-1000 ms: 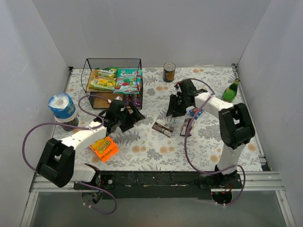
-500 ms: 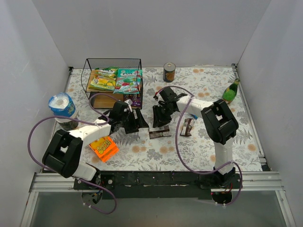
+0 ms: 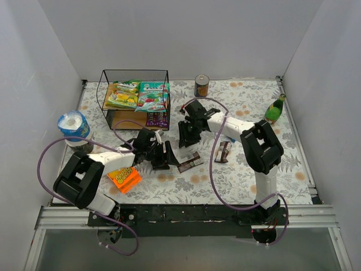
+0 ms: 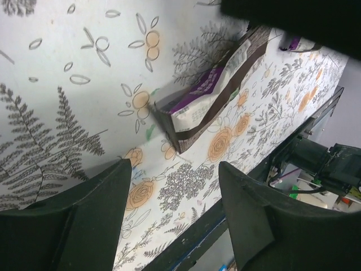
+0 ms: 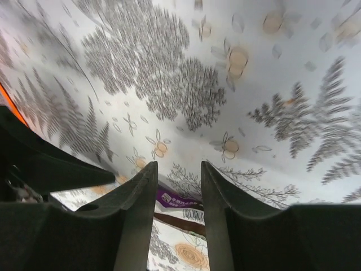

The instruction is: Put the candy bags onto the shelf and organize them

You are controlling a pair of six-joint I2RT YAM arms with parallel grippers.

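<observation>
Left gripper [image 4: 175,165] and right gripper [image 5: 178,165] both gape empty near the brown packet [image 4: 206,96], of which the right wrist view catches only a sliver.

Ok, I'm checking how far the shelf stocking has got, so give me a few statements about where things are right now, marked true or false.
1. The yellow-green bag and the teal bag lie on the top board of the shelf. True.
2. The left jaws are shut on a packet. False: they stand open and empty, and the brown-and-purple packet lies on the table ahead of them.
3. The orange package is on the shelf. False: the orange package lies on the table, in front of the shelf.
4. A can stands on the table to the right of the shelf. True.
</observation>
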